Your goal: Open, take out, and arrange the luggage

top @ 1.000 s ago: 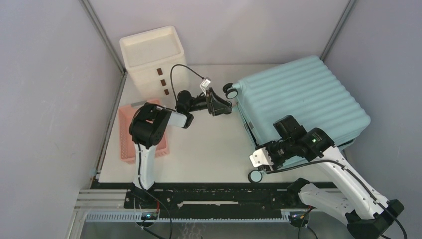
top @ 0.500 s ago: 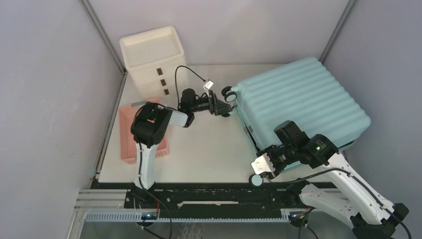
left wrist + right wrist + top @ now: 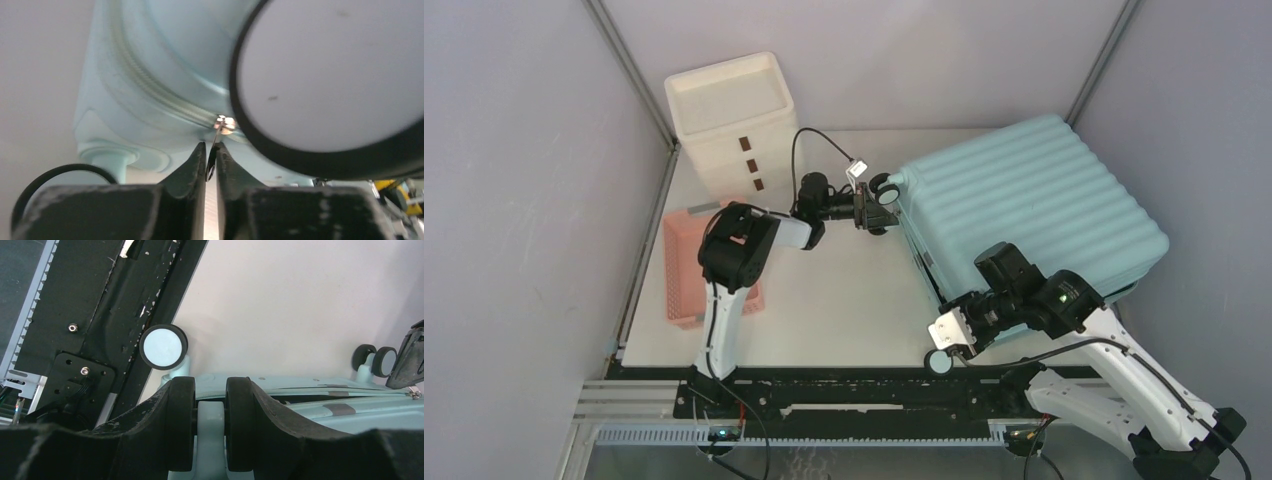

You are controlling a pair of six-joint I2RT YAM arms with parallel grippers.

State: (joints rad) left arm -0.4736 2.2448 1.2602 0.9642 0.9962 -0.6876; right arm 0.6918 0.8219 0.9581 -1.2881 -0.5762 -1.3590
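The luggage point(image 3: 1034, 200) is a pale blue ribbed suitcase lying flat at the right of the table, its shell halves together. My left gripper point(image 3: 876, 208) is at its far-left corner beside a wheel point(image 3: 330, 75). In the left wrist view this gripper point(image 3: 210, 150) is shut on the thin dark zipper pull point(image 3: 211, 162), which hangs from the silver slider point(image 3: 223, 123). My right gripper point(image 3: 969, 315) is at the near-left corner. In the right wrist view it point(image 3: 210, 385) is shut on a pale blue handle of the suitcase.
A white three-drawer box point(image 3: 729, 115) stands at the back left. A pink basket point(image 3: 686, 265) lies along the left edge, beside the left arm. Another suitcase wheel point(image 3: 163, 346) hangs over the table's near edge above the black rail point(image 3: 824, 395).
My left gripper moved down a little at the suitcase corner and closed on the zipper pull. The right arm and suitcase shifted slightly toward the near edge, then held still.
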